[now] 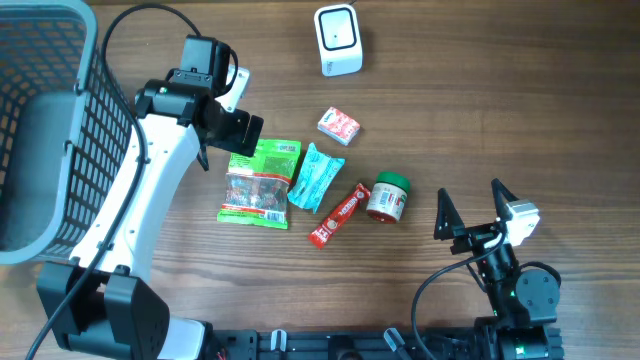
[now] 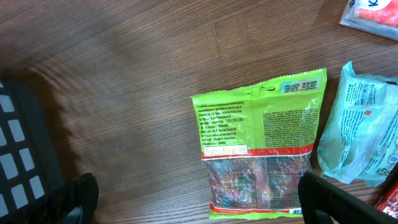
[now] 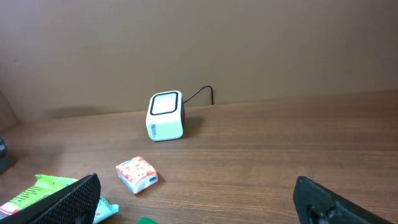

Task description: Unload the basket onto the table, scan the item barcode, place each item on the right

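- Wooden counter (image 1: pixel 450 120): grey basket (image 1: pixel 100 130) at left, white scanner (image 1: pixel 338 38) at back.
- Mid-counter lies green bag (image 1: pixel 262 182), teal packet (image 1: pixel 316 178) just beside it.
- Wide apart, left fingers (image 2: pixel 339 199) hang above the bag, touching nothing; right fingers (image 1: pixel 445 215) wide, empty.

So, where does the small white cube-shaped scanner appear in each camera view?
Overhead: the small white cube-shaped scanner is at top centre, near the picture's upper edge.
Left wrist: not in it.
Right wrist: left of centre, at the back, near the wall.
Shared landmark: the small red and white packet, below the scanner overhead, cut off at the top right corner in the left wrist view, in front of the scanner in the right wrist view.
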Tool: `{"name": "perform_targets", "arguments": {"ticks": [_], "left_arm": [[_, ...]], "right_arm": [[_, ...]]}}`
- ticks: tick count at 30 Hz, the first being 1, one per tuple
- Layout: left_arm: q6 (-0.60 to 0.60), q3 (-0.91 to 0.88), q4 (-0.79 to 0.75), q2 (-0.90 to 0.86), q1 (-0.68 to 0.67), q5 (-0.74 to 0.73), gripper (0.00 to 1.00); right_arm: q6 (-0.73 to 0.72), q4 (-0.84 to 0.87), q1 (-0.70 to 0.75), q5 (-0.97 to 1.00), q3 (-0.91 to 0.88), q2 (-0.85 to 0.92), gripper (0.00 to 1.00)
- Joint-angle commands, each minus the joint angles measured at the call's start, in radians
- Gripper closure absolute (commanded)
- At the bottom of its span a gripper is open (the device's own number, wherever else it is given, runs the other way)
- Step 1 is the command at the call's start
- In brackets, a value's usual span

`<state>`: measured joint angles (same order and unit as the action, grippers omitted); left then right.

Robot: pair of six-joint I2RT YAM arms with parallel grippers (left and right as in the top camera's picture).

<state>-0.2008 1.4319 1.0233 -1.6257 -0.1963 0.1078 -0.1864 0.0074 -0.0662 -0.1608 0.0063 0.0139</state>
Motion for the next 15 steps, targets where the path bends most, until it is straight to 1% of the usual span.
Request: {"name": "perform_targets", "arguments": {"ticks": [1,2,3,5,8,12,14,15], "left_arm": [[-0.012,0.010,-0.003,0.004,-0.002,0.010,0.00],[-0.011,0.010,-0.003,0.004,-0.002,0.010,0.00],[-0.012,0.010,-0.003,0.004,-0.002,0.010,0.00],[-0.012,0.010,-0.003,0.004,-0.002,0.010,0.00],[-0.012,0.010,-0.003,0.004,-0.002,0.010,0.00],[-0.011,0.010,-0.003,0.004,-0.002,0.010,0.00],[-0.012,0.010,-0.003,0.004,-0.002,0.010,0.00],[-0.012,0.010,-0.003,0.004,-0.002,0.010,0.00]], "right_arm": [[-0.010,0.005,0.006,-0.005,-0.001,-0.004,0.00],[-0.069,0.004,0.006,-0.014,-0.001,-0.003,0.00],[-0.166,0.020,0.006,-0.055,0.000,-0.004,0.00],[-0.179,0.028,0.006,-0.145,0.023,-0.003,0.00],[-0.180,-0.066,0.007,-0.154,0.117,0.000,0.01],[-0.163,-0.335,0.007,-0.154,0.334,0.061,0.00],[-0.102,-0.465,0.007,-0.155,0.462,0.135,0.00],[-0.097,-0.526,0.007,-0.154,0.533,0.188,0.00]]}}
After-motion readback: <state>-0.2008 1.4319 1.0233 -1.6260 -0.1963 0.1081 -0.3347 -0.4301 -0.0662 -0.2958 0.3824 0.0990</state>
